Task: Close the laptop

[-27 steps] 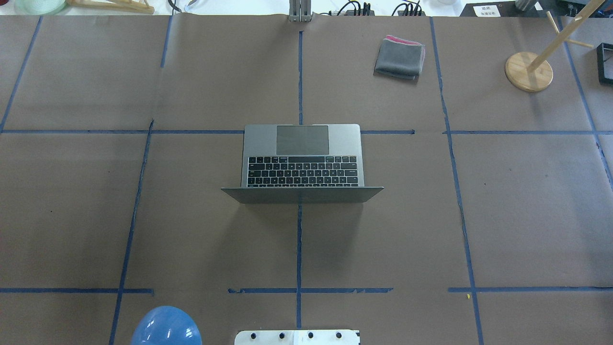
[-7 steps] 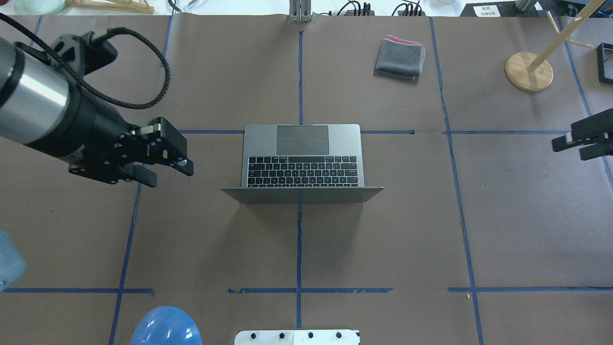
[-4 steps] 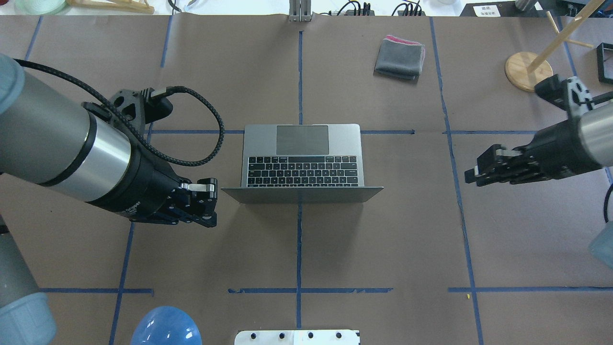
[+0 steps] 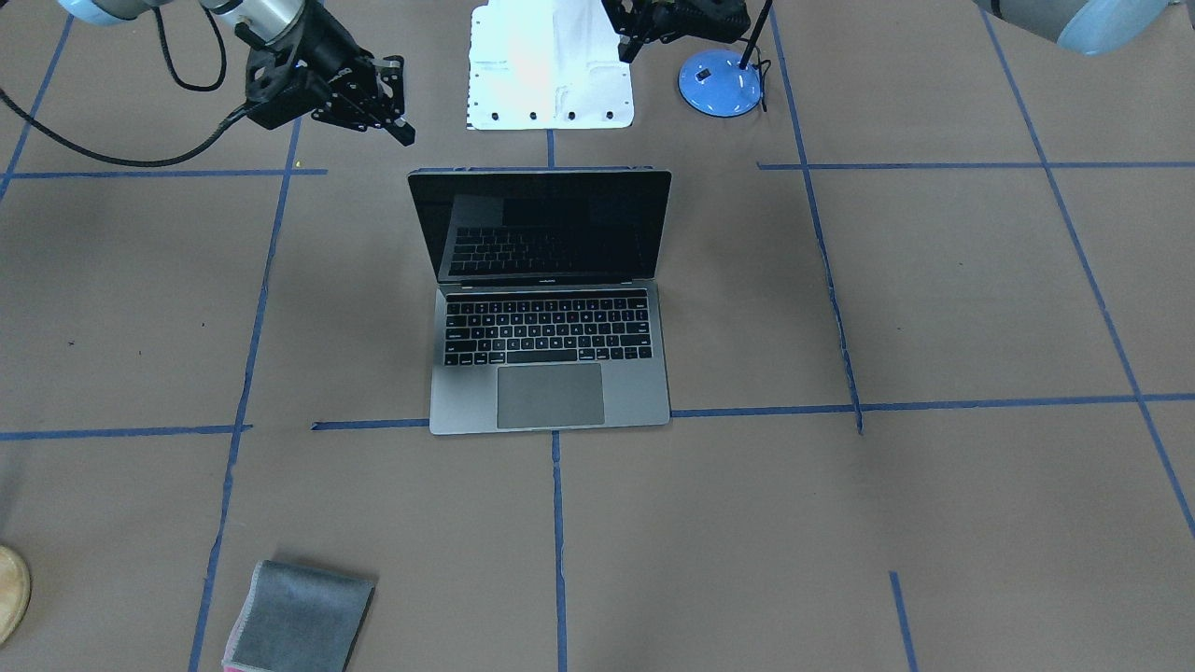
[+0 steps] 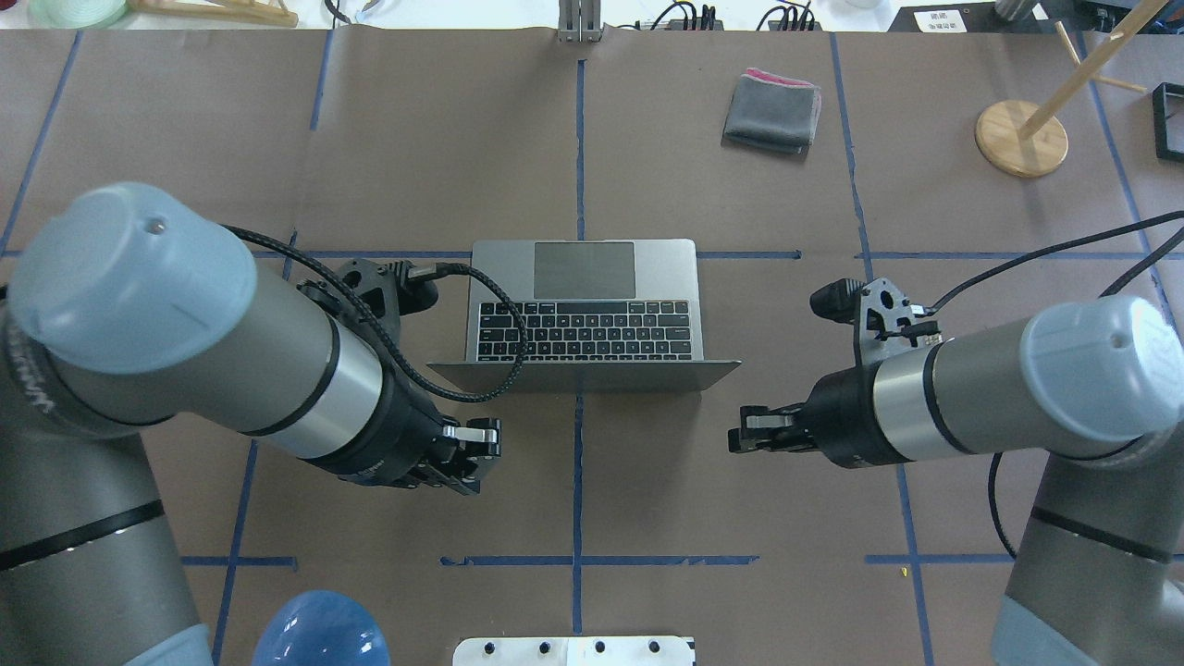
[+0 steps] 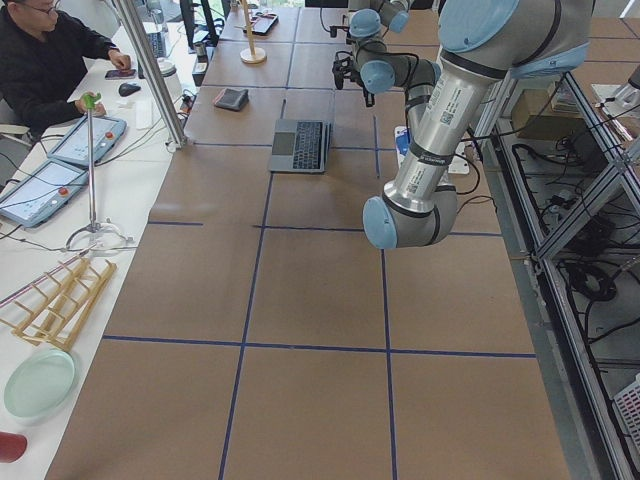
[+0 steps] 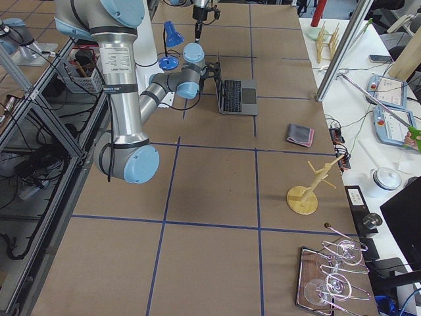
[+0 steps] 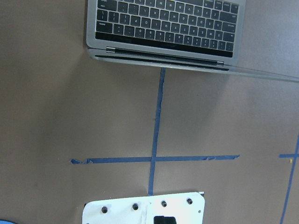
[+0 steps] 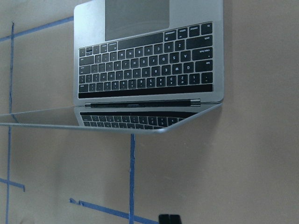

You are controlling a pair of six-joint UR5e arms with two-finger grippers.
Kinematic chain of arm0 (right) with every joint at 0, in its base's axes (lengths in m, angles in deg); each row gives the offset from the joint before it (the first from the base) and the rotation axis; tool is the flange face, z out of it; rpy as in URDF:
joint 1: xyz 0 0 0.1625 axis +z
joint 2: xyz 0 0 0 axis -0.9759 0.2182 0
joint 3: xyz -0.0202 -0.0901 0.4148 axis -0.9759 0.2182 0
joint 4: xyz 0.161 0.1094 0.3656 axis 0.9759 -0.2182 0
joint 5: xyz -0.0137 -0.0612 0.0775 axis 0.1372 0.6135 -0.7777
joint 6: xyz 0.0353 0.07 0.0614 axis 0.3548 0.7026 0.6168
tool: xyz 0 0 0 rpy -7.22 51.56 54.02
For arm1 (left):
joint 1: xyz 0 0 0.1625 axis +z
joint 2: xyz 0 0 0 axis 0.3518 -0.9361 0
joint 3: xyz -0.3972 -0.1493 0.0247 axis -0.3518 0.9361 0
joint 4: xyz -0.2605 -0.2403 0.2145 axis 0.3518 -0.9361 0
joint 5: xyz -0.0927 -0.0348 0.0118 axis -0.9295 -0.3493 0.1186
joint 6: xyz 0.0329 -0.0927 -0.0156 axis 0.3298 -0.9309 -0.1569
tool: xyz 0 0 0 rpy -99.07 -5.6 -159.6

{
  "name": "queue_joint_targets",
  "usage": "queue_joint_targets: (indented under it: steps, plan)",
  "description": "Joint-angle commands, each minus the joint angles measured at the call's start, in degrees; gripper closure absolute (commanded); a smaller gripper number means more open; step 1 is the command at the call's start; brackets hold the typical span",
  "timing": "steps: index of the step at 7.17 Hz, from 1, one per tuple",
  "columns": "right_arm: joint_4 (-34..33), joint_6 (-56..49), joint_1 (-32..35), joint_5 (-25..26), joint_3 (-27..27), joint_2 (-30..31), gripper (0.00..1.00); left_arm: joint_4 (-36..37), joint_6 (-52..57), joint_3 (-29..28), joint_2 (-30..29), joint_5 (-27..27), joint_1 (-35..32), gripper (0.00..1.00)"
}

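Laptop, front view: laptop (image 4: pixel 551 345) open, centred ahead of the robot base. Screen dark, lid leaning back toward the robot. Hinge is on the robot's side, so closing means pushing the lid top away from the base.
Front view, right: right gripper (image 4: pixel 403 103) behind the lid, off its corner, not touching. Fingers read as shut.
Overhead, left: left gripper (image 5: pixel 479 462) on the robot's side of the lid edge, near but apart. Fingers look shut, poor angle.
Overhead, right: mirrors it across the centreline. My read is both are staged behind the lid to reach its back.
Overhead, clutter: grey cloth (image 5: pixel 772 111) and wooden stand (image 5: pixel 1020 137) on the far side, well apart.
Left side view: laptop (image 6: pixel 298 145) far down the table, finger state unreadable.
Right side view: laptop (image 7: pixel 238 97) just past the near arm's wrist.
Left wrist: hinge and keyboard (image 8: pixel 163 23) from above, lid edge-on.
Right wrist: keyboard (image 9: pixel 145 70) and trackpad, keys mirrored in the screen.
Status: lid up, no contact, looks like approach.
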Motion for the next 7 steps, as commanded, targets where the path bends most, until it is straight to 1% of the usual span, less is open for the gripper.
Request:
queue_joint_targets:
  steps: [1,2,3,4,5,7]
  plan:
    - [-0.1,0.2,-5.2,7.8,0.7,-0.6,0.99,-3.6,0.1,-5.1,-0.2,4.6,3.7,1.0]
    - [-0.1,0.2,-5.2,9.4,1.0,-1.3,0.99,-5.2,0.2,-7.2,-0.4,4.9,3.7,1.0]
    - [-0.2,0.2,-5.2,11.2,2.1,-2.8,0.98,-5.7,0.4,-8.4,-0.8,8.0,3.7,1.0]
    - [-0.2,0.1,-5.1,12.9,3.5,-4.7,0.98,-5.7,3.4,-9.7,-1.4,8.6,3.2,1.0]
    - [-0.2,0.0,-4.9,14.1,4.3,-5.2,0.98,-6.0,3.9,-11.1,-1.5,9.2,1.8,1.0]
    - [0.0,-0.5,-3.3,15.7,5.7,-6.4,0.98,-12.9,3.9,-15.1,-1.5,9.2,-1.0,1.0]
